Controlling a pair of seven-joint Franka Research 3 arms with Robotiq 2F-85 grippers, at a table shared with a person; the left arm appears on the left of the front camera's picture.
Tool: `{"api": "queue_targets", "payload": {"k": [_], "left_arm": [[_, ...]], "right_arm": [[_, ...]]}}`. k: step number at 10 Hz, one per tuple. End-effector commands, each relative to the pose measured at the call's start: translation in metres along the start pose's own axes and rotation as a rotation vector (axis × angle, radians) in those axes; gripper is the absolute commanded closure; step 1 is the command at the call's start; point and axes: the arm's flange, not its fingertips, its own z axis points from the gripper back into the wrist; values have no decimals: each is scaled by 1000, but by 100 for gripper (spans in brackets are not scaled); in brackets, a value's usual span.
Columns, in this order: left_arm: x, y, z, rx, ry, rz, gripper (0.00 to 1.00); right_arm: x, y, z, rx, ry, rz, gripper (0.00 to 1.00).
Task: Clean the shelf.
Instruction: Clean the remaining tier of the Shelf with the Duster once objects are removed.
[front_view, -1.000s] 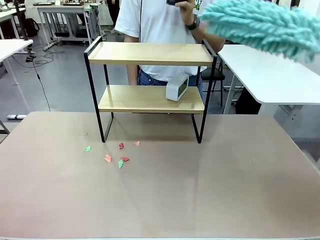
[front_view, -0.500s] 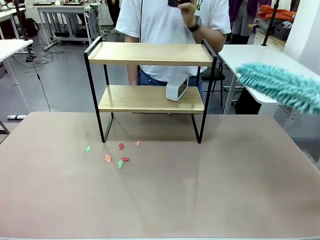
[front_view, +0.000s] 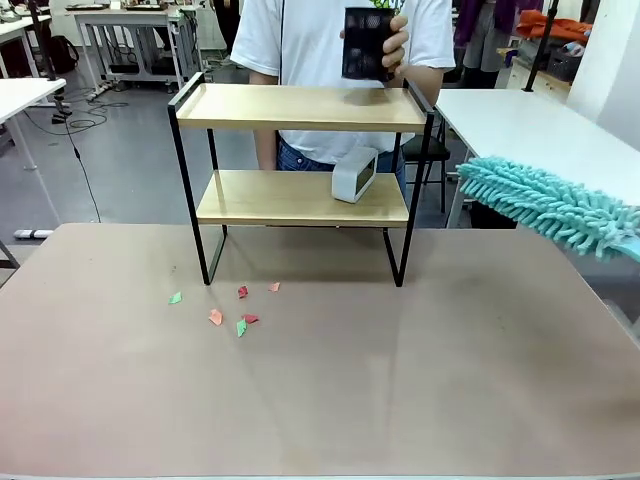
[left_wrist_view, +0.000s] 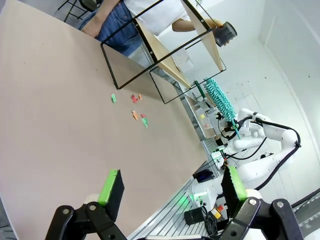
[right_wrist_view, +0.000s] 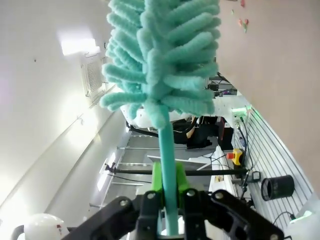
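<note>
Right tool (right_wrist_view: 168, 189), duster (front_view: 545, 208) lower — dark cup (front_view: 363, 45) now over shelf (front_view: 290, 108)

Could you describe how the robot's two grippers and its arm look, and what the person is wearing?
The left gripper is black, with angular linked fingers carrying bright green pads. The right gripper has the same black body and green pads. The right arm is white and rounded, with a black cable looping along it. The person wears a white short-sleeved T-shirt and blue jeans.
</note>
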Motion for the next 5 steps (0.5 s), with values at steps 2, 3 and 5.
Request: {"api": "queue_targets", "payload": {"k": [2, 3, 5], "left_arm": [[1, 0, -1, -14, -18, -22, 0], [1, 0, -1, -14, -18, -22, 0], [1, 0, -1, -14, -18, -22, 0]], "right_arm": [[-2, 11, 0, -5, -2, 2, 88], [-2, 11, 0, -5, -2, 2, 88], [-2, 11, 0, -5, -2, 2, 88]]}}
